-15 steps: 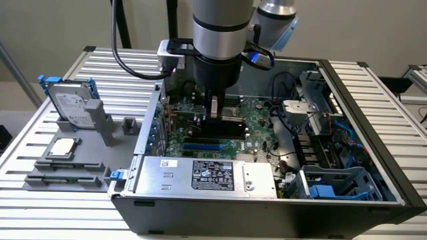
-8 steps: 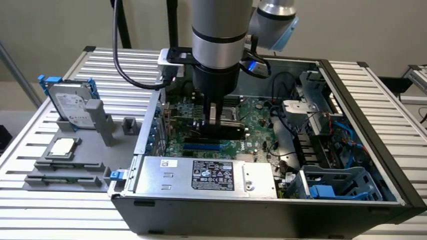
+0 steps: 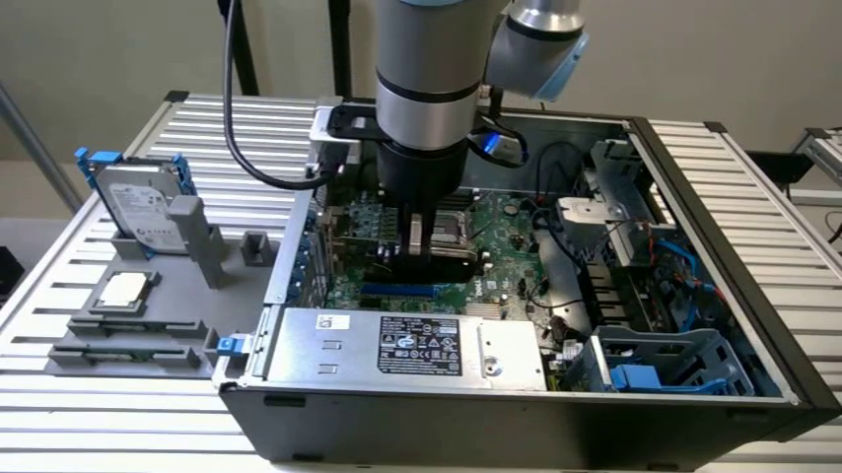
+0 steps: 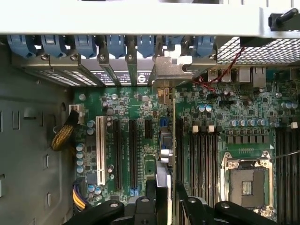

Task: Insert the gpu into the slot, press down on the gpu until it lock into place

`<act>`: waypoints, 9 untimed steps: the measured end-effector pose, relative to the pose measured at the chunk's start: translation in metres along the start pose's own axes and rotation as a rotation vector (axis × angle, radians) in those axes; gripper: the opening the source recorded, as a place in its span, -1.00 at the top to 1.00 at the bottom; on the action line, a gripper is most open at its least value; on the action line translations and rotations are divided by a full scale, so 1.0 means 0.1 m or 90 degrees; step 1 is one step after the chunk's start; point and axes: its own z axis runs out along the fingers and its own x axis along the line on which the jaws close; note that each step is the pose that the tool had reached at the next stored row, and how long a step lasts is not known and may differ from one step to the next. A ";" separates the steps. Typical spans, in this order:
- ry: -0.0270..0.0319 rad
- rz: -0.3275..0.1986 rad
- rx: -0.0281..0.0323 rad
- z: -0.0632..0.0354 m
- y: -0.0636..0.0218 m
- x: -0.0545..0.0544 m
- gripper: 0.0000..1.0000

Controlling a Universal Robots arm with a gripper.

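The tool [image 3: 424, 258] hangs low inside the open computer case [image 3: 736, 394], over the green motherboard [image 3: 507, 222]. In the wrist view its two black fingers [image 4: 157, 199] are closed from either side on the top edge of the gpu [image 4: 173, 122]. The gpu stands on edge, and its silver bracket [image 4: 171, 70] meets the row of rear openings in the case wall. In the exterior view the gpu [image 3: 460, 266] shows as a dark slab under the tool, directly above the slot [image 3: 401, 293]. The blue strip of the slot peeks out along the card's near lower edge. I cannot tell whether the card is fully seated. The power-supply box [image 3: 408, 345] lies in the case just nearer than the slot. On the bench [image 3: 79, 394], at the exterior view's left, a hard drive [image 3: 138, 212] stands in a grey fixture.
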 end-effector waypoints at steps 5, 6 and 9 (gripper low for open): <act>0.0002 0.000 -0.0015 0.034 0.005 0.00 0.47; 0.0001 0.000 -0.0014 0.042 0.007 0.00 0.47; 0.0001 0.000 -0.0015 0.063 0.016 0.01 0.47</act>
